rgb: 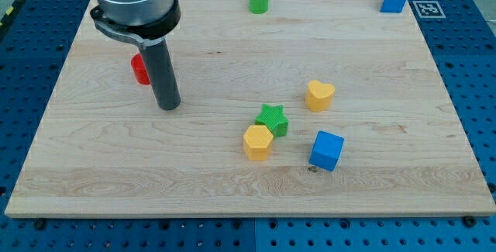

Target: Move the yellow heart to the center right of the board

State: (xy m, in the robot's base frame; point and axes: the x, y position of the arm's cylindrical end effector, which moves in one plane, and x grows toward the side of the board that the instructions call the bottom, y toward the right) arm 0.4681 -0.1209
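Approach step: my tip (169, 105) sits at 9 o'clock on the counter (232, 198), well apart from the yellow heart (319, 95) near center. No pincer here. Next: get round its 9 o'clock side, push toward 3.

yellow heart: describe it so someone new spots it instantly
On the wooden board, look just right of centre. The yellow heart sits alone there, above the blue cube. The other yellow block is a hexagon, touching the green star.

A robotics lab: a wooden board (232, 182) on a blue perforated bench (473, 74) bearing a fiducial marker (425, 8).
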